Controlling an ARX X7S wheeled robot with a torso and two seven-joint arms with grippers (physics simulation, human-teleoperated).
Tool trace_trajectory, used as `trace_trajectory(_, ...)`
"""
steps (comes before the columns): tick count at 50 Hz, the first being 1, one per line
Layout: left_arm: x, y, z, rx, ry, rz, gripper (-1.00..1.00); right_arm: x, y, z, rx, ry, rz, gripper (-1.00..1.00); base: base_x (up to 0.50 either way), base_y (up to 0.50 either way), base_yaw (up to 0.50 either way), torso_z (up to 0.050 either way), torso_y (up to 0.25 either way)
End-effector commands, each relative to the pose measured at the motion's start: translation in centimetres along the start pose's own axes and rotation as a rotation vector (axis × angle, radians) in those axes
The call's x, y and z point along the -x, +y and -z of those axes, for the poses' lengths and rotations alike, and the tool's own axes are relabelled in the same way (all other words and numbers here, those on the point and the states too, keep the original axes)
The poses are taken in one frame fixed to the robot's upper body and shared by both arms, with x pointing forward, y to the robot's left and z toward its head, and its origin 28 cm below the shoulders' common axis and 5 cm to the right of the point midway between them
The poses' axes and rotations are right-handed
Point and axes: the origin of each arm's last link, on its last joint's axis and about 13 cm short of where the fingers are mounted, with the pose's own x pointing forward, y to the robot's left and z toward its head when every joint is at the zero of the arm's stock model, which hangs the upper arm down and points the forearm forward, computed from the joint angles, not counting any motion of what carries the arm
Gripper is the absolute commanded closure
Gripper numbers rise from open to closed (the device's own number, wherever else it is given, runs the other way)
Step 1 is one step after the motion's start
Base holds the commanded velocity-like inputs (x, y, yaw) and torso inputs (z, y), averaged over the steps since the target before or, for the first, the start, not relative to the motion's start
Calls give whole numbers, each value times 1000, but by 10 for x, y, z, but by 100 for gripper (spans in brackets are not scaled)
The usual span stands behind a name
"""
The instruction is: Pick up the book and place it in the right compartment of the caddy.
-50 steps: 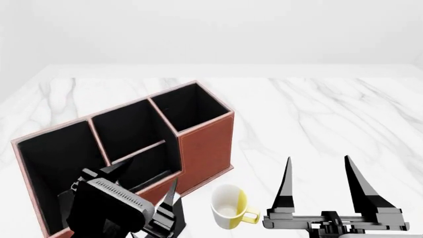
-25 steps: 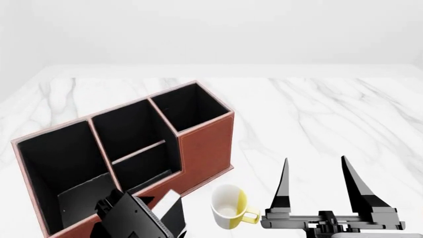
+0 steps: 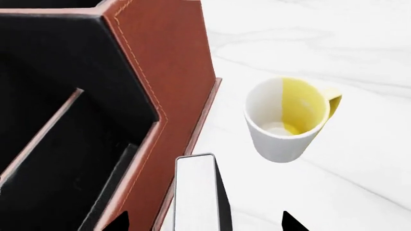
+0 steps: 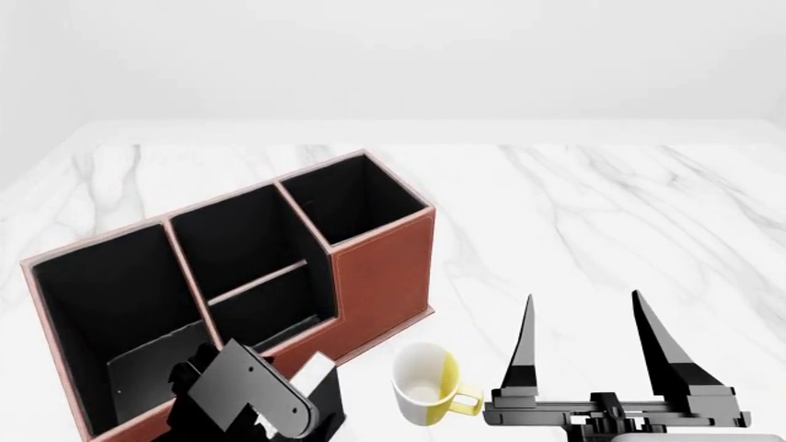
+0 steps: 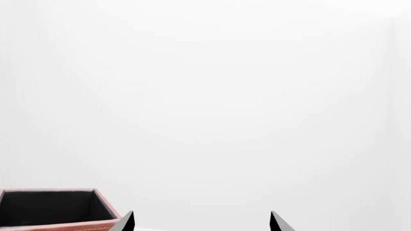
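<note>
Black book [image 3: 198, 192] standing against caddy [image 3: 170, 72]; left gripper [image 3: 204, 222] descending wide open, empty, risking toppling it into mug [image 3: 287, 120]; right gripper [image 4: 587, 345] open, idling.

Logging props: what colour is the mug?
White outside, yellow inside, on the mug; clearest in the left wrist view.

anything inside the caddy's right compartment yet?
Nothing visible: the right compartment of the caddy shows only black lining, though its floor is hidden by the walls. The book stands outside, between the left gripper fingertips.
</note>
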Motion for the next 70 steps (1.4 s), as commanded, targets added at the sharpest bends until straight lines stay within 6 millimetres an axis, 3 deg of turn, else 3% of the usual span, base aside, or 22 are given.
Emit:
trace_trajectory(1, -12, 2, 5, 63, 70, 37, -100, -1, -2, 3, 20, 23, 10, -100, 0, 0, 0, 0, 0)
trace_trajectory(28, -45, 4, 28, 185, 199, 128, -100, -1, -2, 3, 19, 25, 10, -100, 0, 0, 0, 0, 0)
trace_trajectory(29, -46, 4, 28, 185, 200, 127, 100, -1, -2, 3, 19, 25, 10, -100, 0, 0, 0, 0, 0)
trace_trajectory(42, -42, 4, 25, 178, 161, 100, 100, -1, -2, 4, 22, 27, 7, -100, 0, 0, 0, -4, 0)
trace_trajectory(57, 22, -5, -28, 40, -163, 54, 100, 0, -2, 4, 23, 29, 1, -100, 0, 0, 0, -1, 0)
trace_trajectory(64, 55, -3, -63, -17, -297, 37, 100, -1, -2, 6, 25, 32, -3, -100, 0, 0, 0, 0, 0)
trace_trajectory(70, 69, -3, -84, -45, -376, 9, 100, -1, -2, 6, 24, 33, -4, -100, 0, 0, 0, 0, 0)
